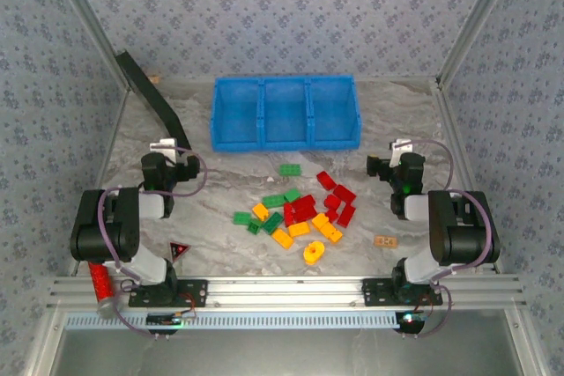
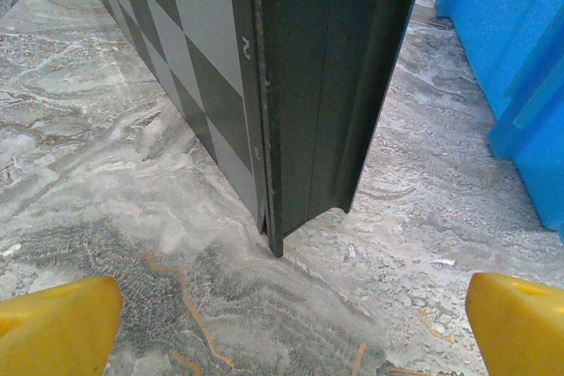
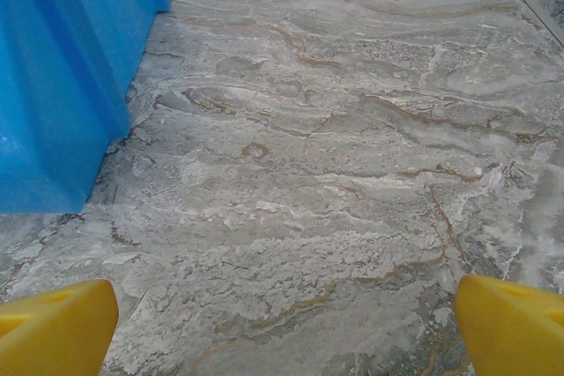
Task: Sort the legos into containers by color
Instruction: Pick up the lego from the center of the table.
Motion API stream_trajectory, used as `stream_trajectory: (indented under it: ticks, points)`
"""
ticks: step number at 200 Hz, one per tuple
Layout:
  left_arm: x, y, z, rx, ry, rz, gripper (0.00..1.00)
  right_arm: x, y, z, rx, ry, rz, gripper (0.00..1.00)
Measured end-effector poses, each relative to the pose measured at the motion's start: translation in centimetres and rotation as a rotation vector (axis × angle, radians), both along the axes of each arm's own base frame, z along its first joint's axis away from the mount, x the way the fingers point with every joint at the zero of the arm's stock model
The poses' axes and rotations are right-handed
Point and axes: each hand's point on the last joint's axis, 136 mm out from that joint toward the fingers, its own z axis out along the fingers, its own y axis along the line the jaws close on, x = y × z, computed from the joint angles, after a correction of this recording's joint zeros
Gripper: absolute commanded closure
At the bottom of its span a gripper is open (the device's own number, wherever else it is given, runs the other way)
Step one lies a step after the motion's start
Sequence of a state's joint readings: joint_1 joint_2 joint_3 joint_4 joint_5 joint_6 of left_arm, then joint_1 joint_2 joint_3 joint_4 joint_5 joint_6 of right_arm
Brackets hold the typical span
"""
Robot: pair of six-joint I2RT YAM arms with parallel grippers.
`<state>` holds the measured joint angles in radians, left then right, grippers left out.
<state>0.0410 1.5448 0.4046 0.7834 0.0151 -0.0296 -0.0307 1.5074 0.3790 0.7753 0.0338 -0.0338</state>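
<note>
The legos lie as a loose pile mid-table between the arms: red bricks (image 1: 305, 209), green bricks (image 1: 272, 201) with one apart (image 1: 289, 169), and yellow-orange bricks (image 1: 328, 228), one nearest the front (image 1: 314, 253). The blue three-compartment bin (image 1: 285, 112) stands behind the pile, and its compartments look empty. My left gripper (image 1: 167, 149) sits low at the left, open, its yellow fingertips (image 2: 57, 323) wide apart over bare table. Over on the right, my right gripper (image 1: 401, 149) is open too, with fingertips (image 3: 515, 323) spread and nothing between them. The bin's wall (image 3: 62, 77) is at the right gripper's left.
A black board (image 1: 154, 99) with a checkered face (image 2: 211, 85) leans at the back left, straight ahead of the left gripper, with the bin (image 2: 511, 59) to its right. A tan tile (image 1: 385, 240), a red-black triangle (image 1: 179, 250) and a red cylinder (image 1: 101, 283) lie near the front.
</note>
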Motion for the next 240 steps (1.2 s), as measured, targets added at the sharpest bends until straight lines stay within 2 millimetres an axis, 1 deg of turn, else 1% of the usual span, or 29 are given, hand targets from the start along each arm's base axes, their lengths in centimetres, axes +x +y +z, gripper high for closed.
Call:
stream_trajectory:
  ticks: [13, 28, 36, 52, 65, 72, 80, 91, 101, 110, 121, 125, 128, 137, 148, 156, 164, 176, 190, 194, 205, 216, 227, 240]
  points:
    - [0.0, 0.0, 0.0, 0.000, 0.000, 0.000, 0.00, -0.3, -0.3, 0.7, -0.008, -0.005, -0.023, 0.00]
    - [0.0, 0.0, 0.0, 0.000, 0.000, 0.000, 0.00, -0.8, -0.5, 2.5, -0.002, -0.018, -0.045, 0.00]
    - [0.0, 0.0, 0.0, 0.000, 0.000, 0.000, 0.00, -1.0, -0.4, 3.9, 0.015, -0.031, -0.055, 0.00]
    - [0.0, 0.0, 0.0, 0.000, 0.000, 0.000, 0.00, -1.1, -0.2, 7.4, 0.071, -0.069, -0.069, 0.00]
    - [0.0, 0.0, 0.0, 0.000, 0.002, 0.002, 0.00, -1.2, 0.3, 10.1, 0.136, -0.088, -0.069, 0.00]
    - [0.0, 0.1, -0.1, 0.000, 0.008, 0.005, 0.03, -1.4, 0.8, 11.2, 0.171, -0.088, -0.068, 0.00]
    - [0.1, 0.2, -0.1, -0.002, 0.027, 0.014, 0.06, -1.7, 1.5, 12.1, 0.207, -0.081, -0.059, 0.00]
    - [0.4, 0.4, 0.4, 0.000, 0.064, 0.031, 0.07, -2.3, 2.8, 12.7, 0.251, -0.050, -0.037, 0.00]
    - [1.1, 0.8, 1.9, -0.008, 0.087, 0.064, 0.08, -2.9, 4.1, 12.6, 0.286, 0.000, -0.013, 0.01]
    - [1.9, 1.0, 4.1, -0.021, 0.089, 0.089, 0.08, -3.4, 5.1, 12.2, 0.312, 0.048, 0.002, 0.02]
    - [3.0, 0.8, 8.1, -0.044, 0.065, 0.111, 0.08, -4.2, 6.4, 11.7, 0.346, 0.115, 0.015, 0.03]
    - [3.3, 0.6, 9.8, -0.052, 0.048, 0.114, 0.08, -4.5, 6.9, 11.4, 0.359, 0.144, 0.018, 0.04]
    - [3.4, 0.4, 10.6, -0.054, 0.042, 0.115, 0.08, -4.7, 7.3, 11.3, 0.368, 0.161, 0.019, 0.05]
    - [3.8, -0.6, 14.2, -0.065, 0.007, 0.104, 0.08, -5.4, 8.2, 10.7, 0.391, 0.215, 0.019, 0.06]
    - [3.7, -2.5, 17.6, -0.067, -0.020, 0.068, 0.07, -6.3, 9.7, 9.8, 0.412, 0.287, 0.026, 0.09]
    - [3.4, -4.0, 19.5, -0.068, -0.023, 0.035, 0.07, -7.2, 10.8, 9.1, 0.426, 0.342, 0.029, 0.11]
    - [3.1, -5.4, 20.8, -0.067, -0.017, 0.001, 0.07, -8.1, 12.0, 8.3, 0.442, 0.398, 0.032, 0.13]
    - [2.5, -7.1, 21.7, -0.060, 0.011, -0.041, 0.07, -9.3, 13.5, 7.2, 0.462, 0.472, 0.028, 0.15]
    - [1.6, -8.5, 21.4, -0.046, 0.071, -0.075, 0.07, -10.8, 14.9, 5.8, 0.476, 0.560, 0.008, 0.15]
    - [1.3, -8.8, 21.2, -0.042, 0.090, -0.084, 0.07, -11.3, 15.3, 5.4, 0.479, 0.585, -0.001, 0.11]
    - [0.5, -9.6, 20.4, -0.026, 0.145, -0.108, 0.07, -12.2, 16.0, 4.6, 0.475, 0.640, -0.022, 0.11]
    - [-0.2, -10.3, 19.4, -0.008, 0.196, -0.128, 0.07, -12.8, 16.8, 3.9, 0.463, 0.693, -0.049, 0.13]
    - [-1.0, -10.8, 18.4, 0.013, 0.243, -0.143, 0.07, -13.1, 17.4, 3.5, 0.450, 0.725, -0.068, 0.14]
    - [-1.9, -11.3, 17.5, 0.033, 0.289, -0.165, 0.06, -13.1, 18.1, 3.0, 0.438, 0.751, -0.088, 0.20]
